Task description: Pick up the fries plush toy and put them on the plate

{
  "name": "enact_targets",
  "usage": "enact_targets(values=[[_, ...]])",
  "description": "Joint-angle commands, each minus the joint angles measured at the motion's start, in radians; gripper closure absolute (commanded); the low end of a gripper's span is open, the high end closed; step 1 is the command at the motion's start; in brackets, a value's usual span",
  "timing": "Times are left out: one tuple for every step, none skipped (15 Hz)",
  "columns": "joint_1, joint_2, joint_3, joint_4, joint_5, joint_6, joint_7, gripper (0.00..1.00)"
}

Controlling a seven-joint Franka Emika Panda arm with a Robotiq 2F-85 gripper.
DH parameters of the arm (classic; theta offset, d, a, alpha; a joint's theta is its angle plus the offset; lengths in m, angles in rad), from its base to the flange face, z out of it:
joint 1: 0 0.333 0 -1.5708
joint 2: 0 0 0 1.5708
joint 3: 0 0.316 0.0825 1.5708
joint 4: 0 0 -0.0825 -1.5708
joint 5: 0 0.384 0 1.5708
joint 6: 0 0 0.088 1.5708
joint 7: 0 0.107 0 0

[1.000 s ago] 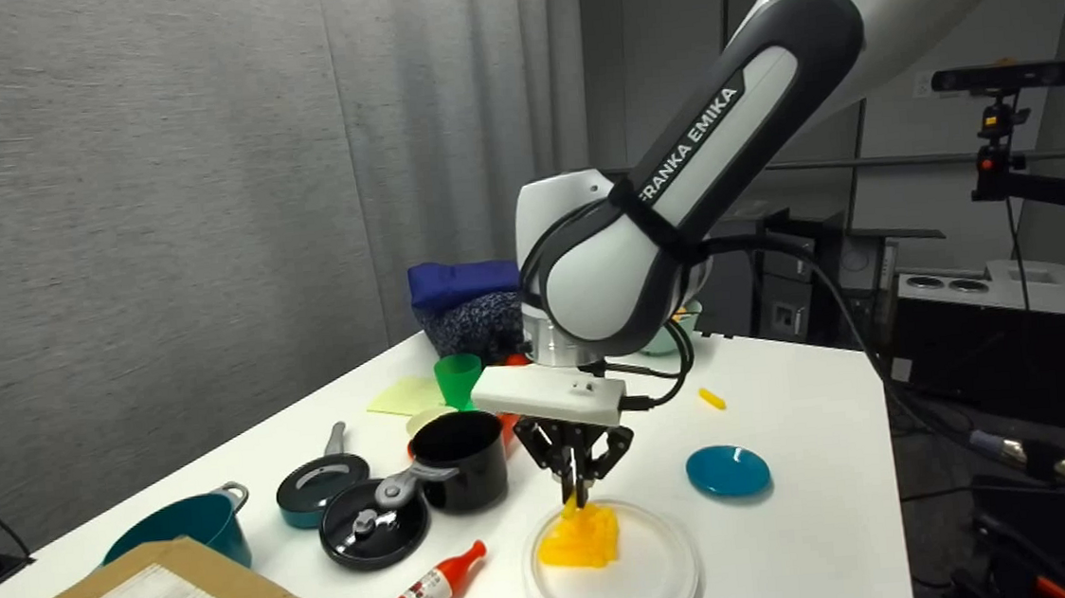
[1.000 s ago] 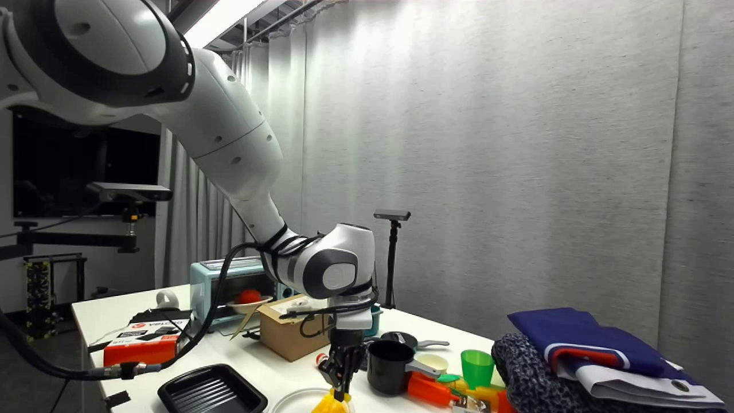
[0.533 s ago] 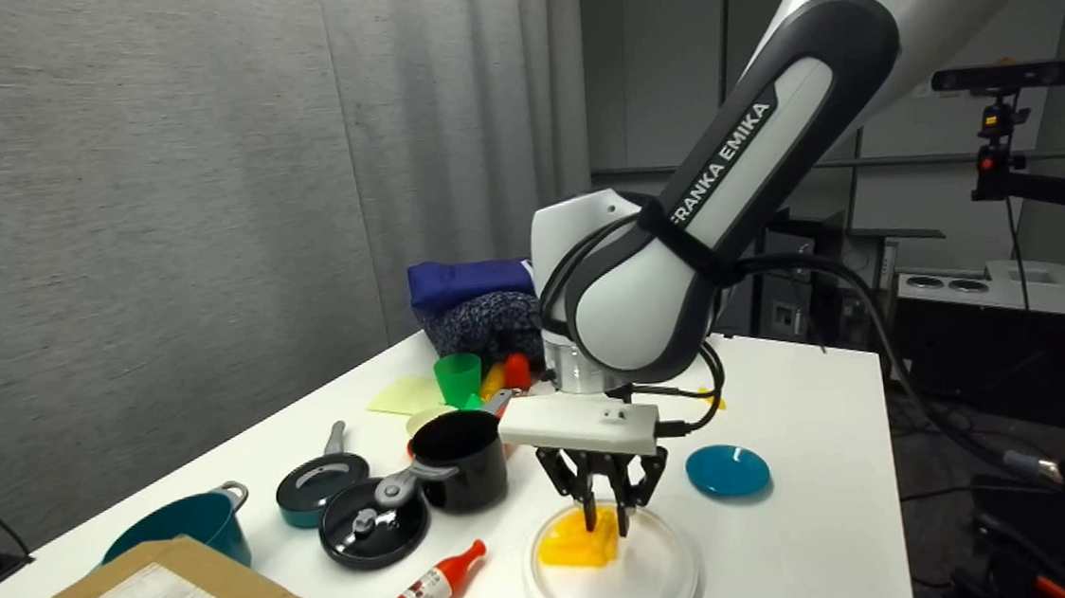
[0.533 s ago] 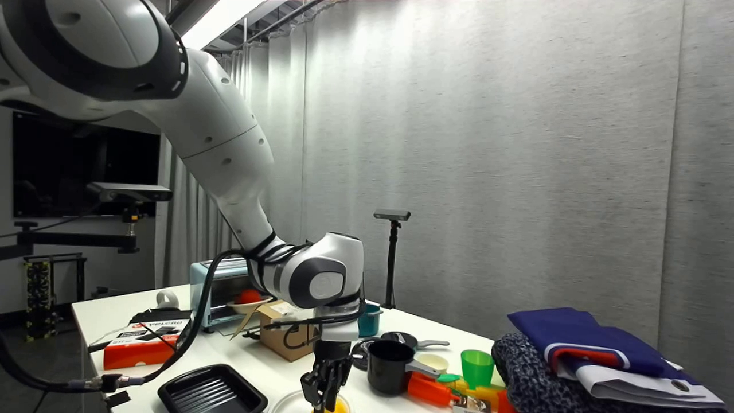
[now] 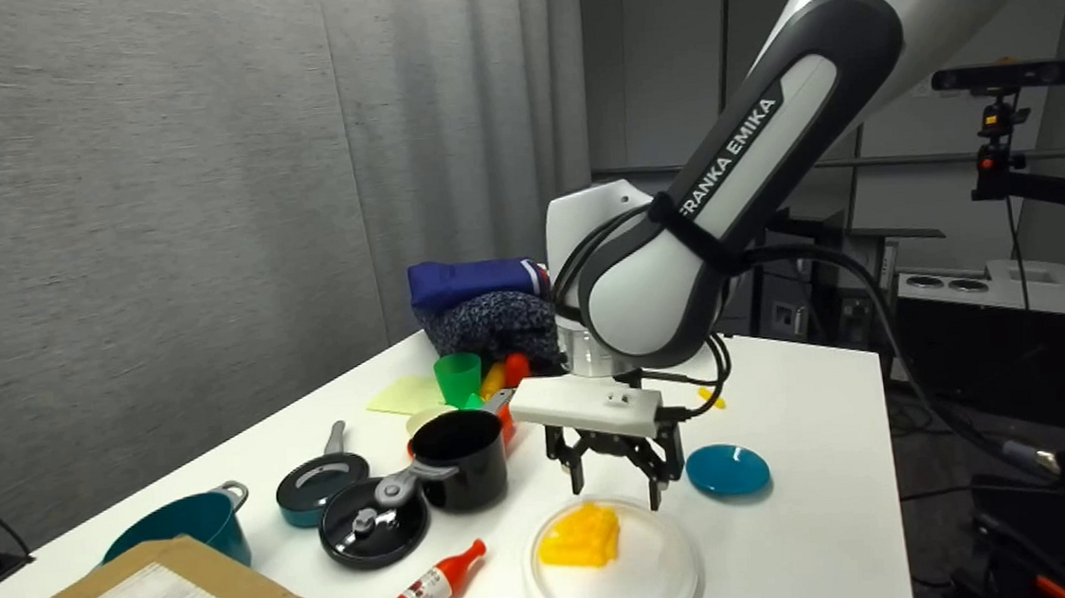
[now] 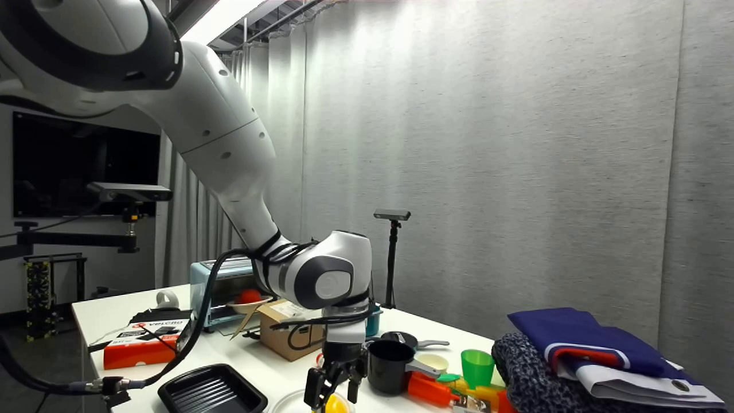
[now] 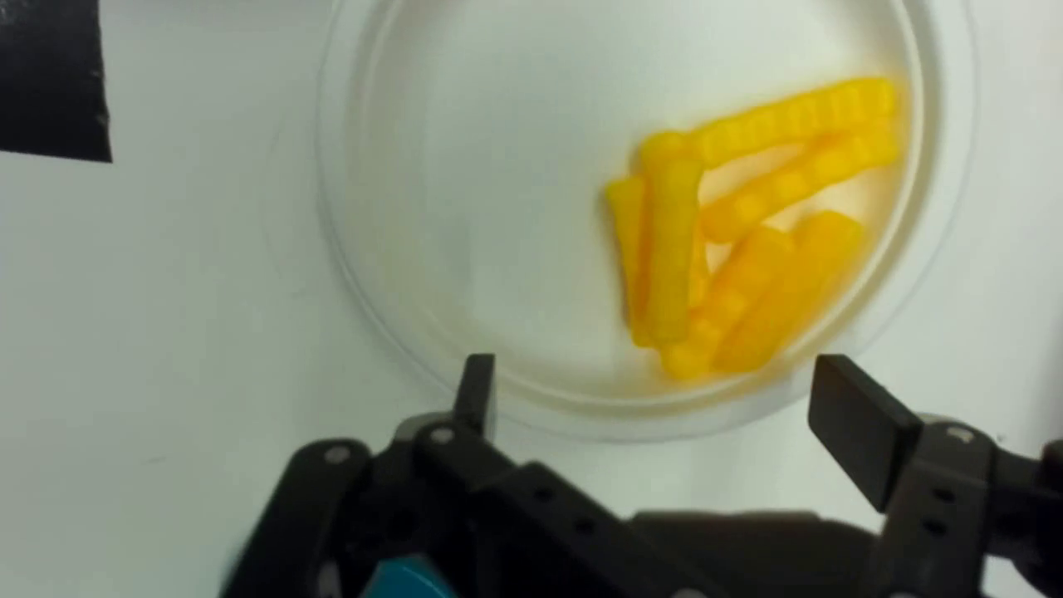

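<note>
Fries plush toy [image 7: 754, 259] in a partly ribbed yellow heap on the round, rimmed plate [image 7: 515, 166], blocky fingers [image 7: 864, 432] wide apart.

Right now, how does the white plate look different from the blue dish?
The plate is white, while the dish is teal-blue. The plate is also wider than the dish. Both are round, and both sit on the white table.
</note>
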Motion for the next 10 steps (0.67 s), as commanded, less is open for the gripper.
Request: enact_targets(values=[[-0.027, -0.027, -0.042, 0.008, 0.008, 0.01, 0.083, 0.0], [-0.036, -0.024, -0.054, 0.019, 0.01, 0.011, 0.108, 0.0], [-0.05, -0.016, -0.066, 0.037, 0.016, 0.006, 0.134, 0.0], [-0.063, -0.008, -0.077, 0.052, 0.022, 0.005, 0.157, 0.0], [-0.078, 0.003, -0.088, 0.076, 0.028, -0.002, 0.183, 0.0], [-0.094, 0.013, -0.096, 0.095, 0.037, -0.005, 0.205, 0.0], [-0.114, 0.028, -0.1, 0.121, 0.053, -0.012, 0.222, 0.0], [-0.129, 0.039, -0.105, 0.14, 0.066, -0.015, 0.245, 0.0], [-0.149, 0.056, -0.105, 0.169, 0.091, -0.021, 0.261, 0.0], [-0.166, 0.073, -0.105, 0.193, 0.113, -0.027, 0.277, 0.0]])
